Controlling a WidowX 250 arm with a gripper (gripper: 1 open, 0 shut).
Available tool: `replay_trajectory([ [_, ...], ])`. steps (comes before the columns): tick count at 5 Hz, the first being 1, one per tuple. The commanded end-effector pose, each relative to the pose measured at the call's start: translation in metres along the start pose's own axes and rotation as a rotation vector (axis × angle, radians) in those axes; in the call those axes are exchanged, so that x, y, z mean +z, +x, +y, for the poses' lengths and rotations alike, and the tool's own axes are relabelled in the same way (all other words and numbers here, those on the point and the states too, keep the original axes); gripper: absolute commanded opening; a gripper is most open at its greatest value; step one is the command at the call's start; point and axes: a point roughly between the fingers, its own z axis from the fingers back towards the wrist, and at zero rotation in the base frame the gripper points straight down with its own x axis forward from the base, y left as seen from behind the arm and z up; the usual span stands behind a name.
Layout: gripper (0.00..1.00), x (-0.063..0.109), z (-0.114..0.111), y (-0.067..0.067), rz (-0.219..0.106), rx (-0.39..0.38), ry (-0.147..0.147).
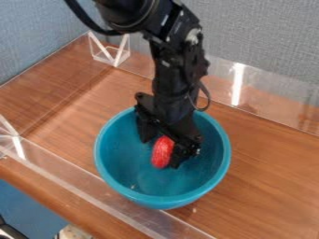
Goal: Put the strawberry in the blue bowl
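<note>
Red strawberry (162, 151) in blue bowl (115, 167), under gripper (173, 149). Jaws look apart w/ berry between; contact unclear. We judge arm kept low for short drop; retreat next, w/o snagging rim.

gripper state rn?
Gripper: open over the blue bowl; the strawberry shows by its fingers, contact can't be told.

1 red strawberry (162, 152) inside the round glossy blue bowl (134, 182)
</note>
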Motion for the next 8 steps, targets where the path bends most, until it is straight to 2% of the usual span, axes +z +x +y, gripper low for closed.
replay_trajectory([
  [1, 1.00, 0.012, 0.008, 0.008, -0.044, 0.018, 0.016],
  [4, 1.00, 0.026, 0.013, 0.007, -0.054, 0.026, 0.033],
  [6, 1.00, 0.045, 0.017, 0.006, -0.091, 0.037, 0.036],
  [8, 1.00, 0.057, 0.018, 0.005, -0.119, 0.046, 0.043],
])
